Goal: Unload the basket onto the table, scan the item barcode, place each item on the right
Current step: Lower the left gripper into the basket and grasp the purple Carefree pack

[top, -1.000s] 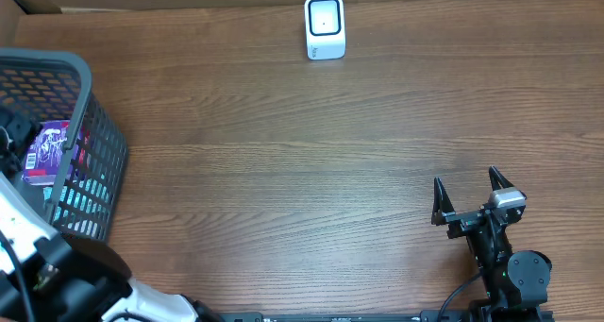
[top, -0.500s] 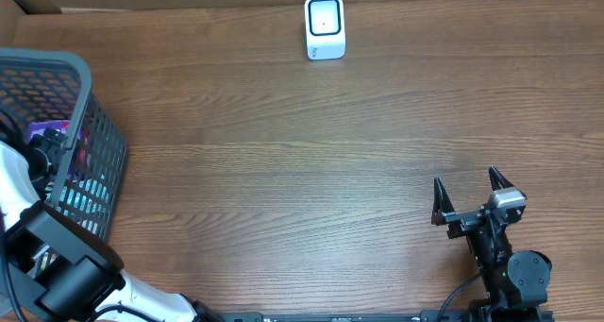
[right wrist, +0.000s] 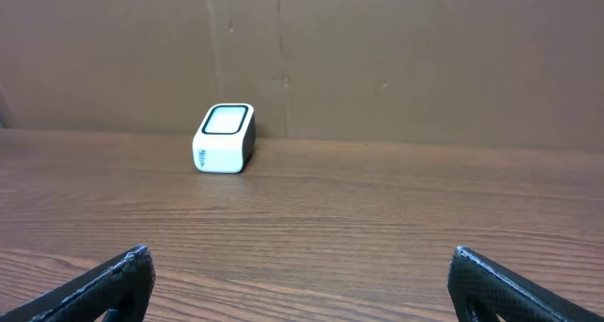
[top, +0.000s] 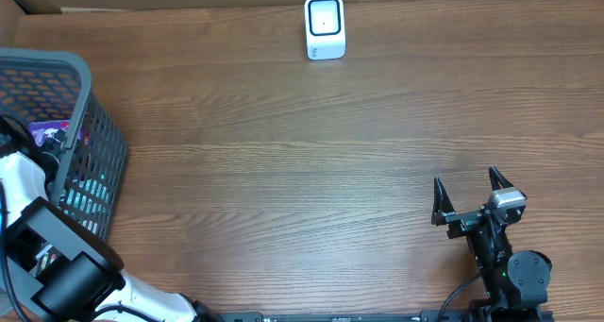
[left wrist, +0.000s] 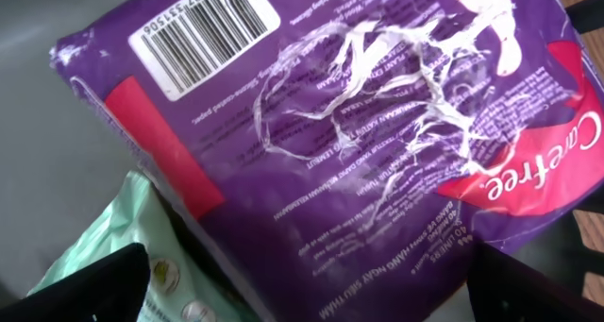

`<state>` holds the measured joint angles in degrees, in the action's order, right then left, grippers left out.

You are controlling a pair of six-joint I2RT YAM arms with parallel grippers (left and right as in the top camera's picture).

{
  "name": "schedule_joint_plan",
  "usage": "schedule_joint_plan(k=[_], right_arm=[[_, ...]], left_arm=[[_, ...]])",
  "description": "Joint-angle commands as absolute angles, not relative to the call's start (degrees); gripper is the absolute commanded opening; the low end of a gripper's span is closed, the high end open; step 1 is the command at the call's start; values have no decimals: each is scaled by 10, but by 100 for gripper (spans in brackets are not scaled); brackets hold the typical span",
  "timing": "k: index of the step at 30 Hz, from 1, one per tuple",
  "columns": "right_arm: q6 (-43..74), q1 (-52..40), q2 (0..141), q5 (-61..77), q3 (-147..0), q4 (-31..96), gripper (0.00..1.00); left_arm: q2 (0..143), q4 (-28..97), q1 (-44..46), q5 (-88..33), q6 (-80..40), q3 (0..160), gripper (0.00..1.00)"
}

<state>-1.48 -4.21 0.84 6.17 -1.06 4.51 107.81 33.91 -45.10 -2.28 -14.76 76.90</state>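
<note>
Gleaming, crinkled purple plastic pack (left wrist: 359,171) inside grey mesh basket (top: 102,161)

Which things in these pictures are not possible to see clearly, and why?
- Overhead: the purple pack is mostly hidden by the left arm reaching into the basket.
- Left wrist: the green pack lies under the purple pack and is cut by the bottom edge.
- Left wrist: small print on the purple pack is too blurred to read.
</note>
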Motion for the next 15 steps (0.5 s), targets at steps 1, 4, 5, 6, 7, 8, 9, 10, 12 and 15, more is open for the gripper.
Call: schedule_joint_plan(k=[1, 4, 5, 6, 7, 8, 9, 10, 12, 15], right_arm=[[-13, -44, 2, 65, -4, 42, 100], [-13, -44, 2, 65, -4, 42, 100], [-13, -44, 2, 65, -4, 42, 100], [-13, -44, 2, 65, -4, 42, 100], [-13, -44, 2, 65, -4, 42, 100], [-13, -44, 2, 65, -4, 42, 100], [-13, -44, 2, 65, -4, 42, 100], [-13, -44, 2, 65, -4, 42, 100], [-13, -44, 2, 65, -4, 42, 100], [-13, -44, 2, 65, -4, 42, 100]], left_arm=[[1084, 322, -449, -28, -137, 755, 96], [1084, 301, -449, -28, -137, 745, 94], [1084, 294, -449, -28, -137, 740, 94], [1084, 285, -449, -28, -137, 734, 93], [1084, 278, -449, -28, -137, 728, 92], [1084, 269, -449, -28, -137, 722, 91], [1084, 261, -449, -28, -137, 715, 89], [1084, 251, -448, -28, -137, 708, 85], [1084, 234, -446, -28, -137, 694, 77], [1085, 220, -446, -27, -137, 677, 59]])
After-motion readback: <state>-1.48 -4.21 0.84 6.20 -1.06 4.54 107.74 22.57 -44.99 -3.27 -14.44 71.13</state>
